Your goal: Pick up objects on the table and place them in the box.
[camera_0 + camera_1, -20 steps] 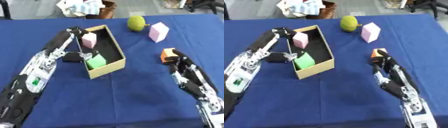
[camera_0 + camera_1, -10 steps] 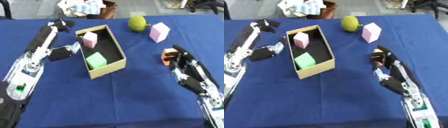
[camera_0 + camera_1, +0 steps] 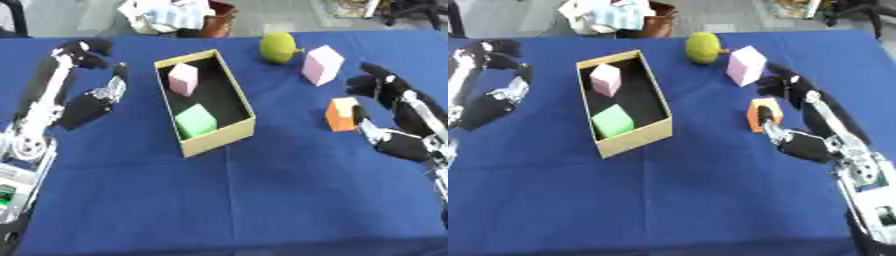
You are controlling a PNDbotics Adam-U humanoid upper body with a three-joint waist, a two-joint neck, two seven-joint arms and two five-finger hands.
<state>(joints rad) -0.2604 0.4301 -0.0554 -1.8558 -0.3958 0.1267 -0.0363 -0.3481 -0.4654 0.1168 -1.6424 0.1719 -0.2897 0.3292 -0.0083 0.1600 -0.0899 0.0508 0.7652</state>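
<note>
On blue cloth-covered table (image 3: 262,200), lying askew toward the left: open rectangular tan cardboard box (image 3: 247,116) with a dark inner floor, holding a matte pale pink cube (image 3: 183,79) at the far end and a matte light green cube (image 3: 196,120) nearer the front, the two well apart. Sitting right of the box, bare on the cloth: small orange block (image 3: 341,114) with flat faces and squared edges. Resting farther back: larger pale pink block (image 3: 321,65), tilted, and just beside it to the left a round yellow-green fruit-like ball (image 3: 278,47). Showing beyond the far table edge: crumpled pale cloth bundle (image 3: 166,12) and something brown beside it.

Reaching in from the right: black and silver right hand (image 3: 798,142), fingers stretched long and spread, thumb lying along the near side of the orange block and seeming to touch it, fingertips (image 3: 367,82) arching past its far side toward the larger pink block, gripping nothing. Whether the fingers are touching the block, impossible to tell.

Hanging left of the box, well clear of it: left hand (image 3: 92,102), palm dark and matte, fingers curled and pointing right toward the box, carrying nothing, forearm running back toward the near left corner.
</note>
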